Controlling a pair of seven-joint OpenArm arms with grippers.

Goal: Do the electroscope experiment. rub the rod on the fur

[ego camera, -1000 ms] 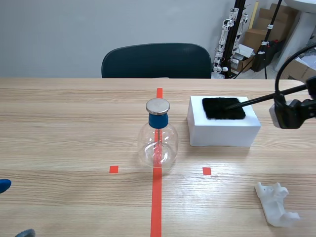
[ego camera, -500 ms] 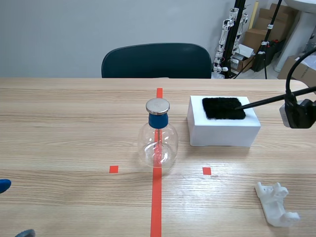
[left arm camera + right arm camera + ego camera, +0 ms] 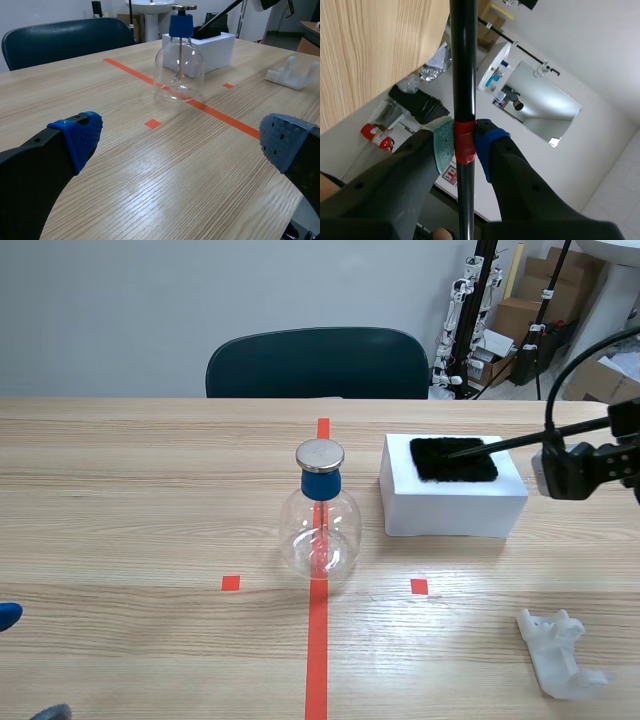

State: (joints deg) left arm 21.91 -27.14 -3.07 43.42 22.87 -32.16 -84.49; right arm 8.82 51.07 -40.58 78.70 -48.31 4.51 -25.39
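A thin black rod [image 3: 520, 441] slants from my right gripper [image 3: 575, 468] at the table's right edge down onto the black fur pad [image 3: 452, 459], its tip resting on the fur. The fur lies on a white block [image 3: 455, 502]. In the right wrist view the rod [image 3: 463, 65] with a red tape band is pinched between my right gripper's pads [image 3: 445, 147]; that gripper [image 3: 464, 145] is shut on it. The electroscope flask [image 3: 319, 520], clear with a blue neck and metal cap, stands on the red centre line. My left gripper [image 3: 180, 137] is open low over the near table, with the flask [image 3: 179, 60] ahead of it.
A white plastic holder [image 3: 558, 653] lies at the front right of the table. A dark chair [image 3: 317, 363] stands behind the far edge. Boxes and stands fill the back right corner of the room.
My right gripper drew back to the right with the rod, then pushed left again, so the rod's tip slid across the fur. The left arm kept still.
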